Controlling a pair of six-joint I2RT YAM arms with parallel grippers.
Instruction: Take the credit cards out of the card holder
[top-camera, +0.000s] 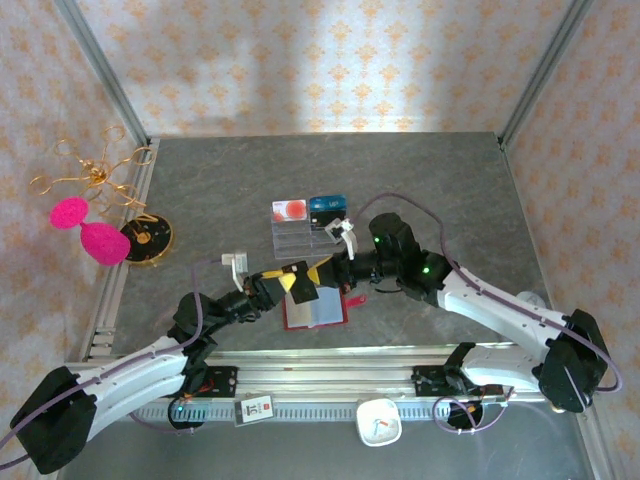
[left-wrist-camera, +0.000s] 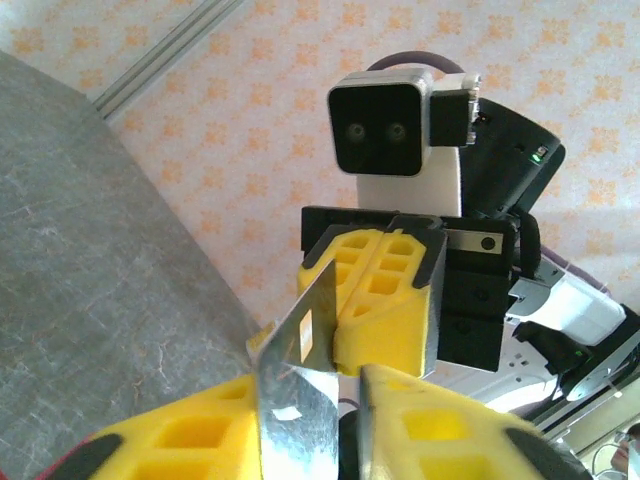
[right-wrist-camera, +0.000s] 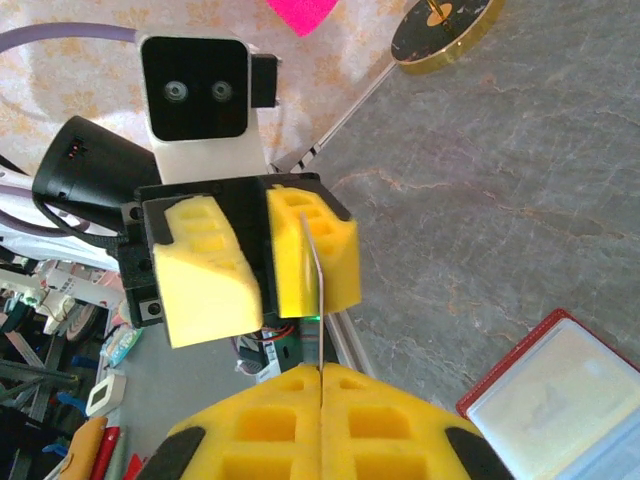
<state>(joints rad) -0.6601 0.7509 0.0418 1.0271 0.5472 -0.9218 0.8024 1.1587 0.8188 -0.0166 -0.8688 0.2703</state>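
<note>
Jaws of right gripper (right-wrist-camera: 320, 390) clamp thin grey credit card (left-wrist-camera: 297, 370) above red folding card holder (top-camera: 315, 312); left gripper (left-wrist-camera: 345, 400) gapes.

A robot test booth in a lab: a grey bench (top-camera: 250, 180) boxed in by metal posts (top-camera: 101, 65) and papered walls (top-camera: 330, 60) (orange flower pattern), with blurry clutter (right-wrist-camera: 50, 310), maybe tools, beside it.

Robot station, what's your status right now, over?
Right gripper shut on card. Left gripper open around it. Card holder lies open beneath. Clear stand farther back, out of the way.
</note>
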